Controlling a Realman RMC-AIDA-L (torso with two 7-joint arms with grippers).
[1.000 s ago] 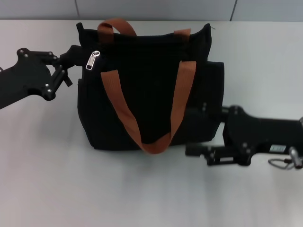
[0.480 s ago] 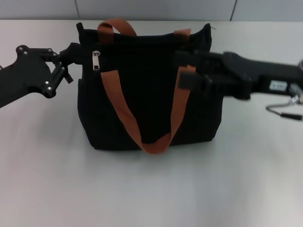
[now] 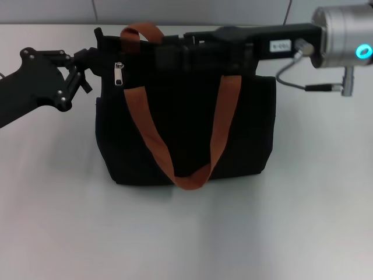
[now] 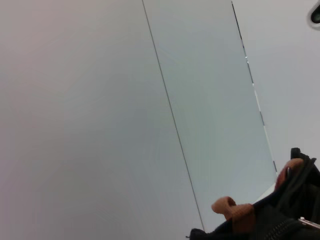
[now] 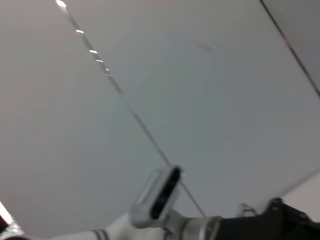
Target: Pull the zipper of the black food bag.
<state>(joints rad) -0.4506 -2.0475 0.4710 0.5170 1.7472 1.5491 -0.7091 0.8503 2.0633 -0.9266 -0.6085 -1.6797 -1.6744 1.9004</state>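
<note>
Since the earlier pictures, my right arm has risen from the table beside the bag's lower right corner and now reaches across the top edge of the black food bag (image 3: 186,122), stretched from the right toward the left. At its far end my right gripper (image 3: 169,48) lies over the dark bag opening, between the two orange-brown handles (image 3: 175,134), and I cannot tell if its jaws are apart or closed, because black metal stands on black fabric. My left gripper (image 3: 87,61) has stayed almost at the same place, at the upper left corner of the bag, touching its side edge; it seems to pinch the fabric there, but the tips hide against the bag, so I cannot tell its jaws for sure either. The zipper (image 3: 119,73) hangs as a small silver tab on the front of the bag, near the top left corner, just beside my left gripper and apart from the right one. The bag stands upright on the white table (image 3: 186,233), the front handle hanging down in a loop. In the left wrist view, only a bag corner, a strap end and a bit of the silver tab show.
</note>
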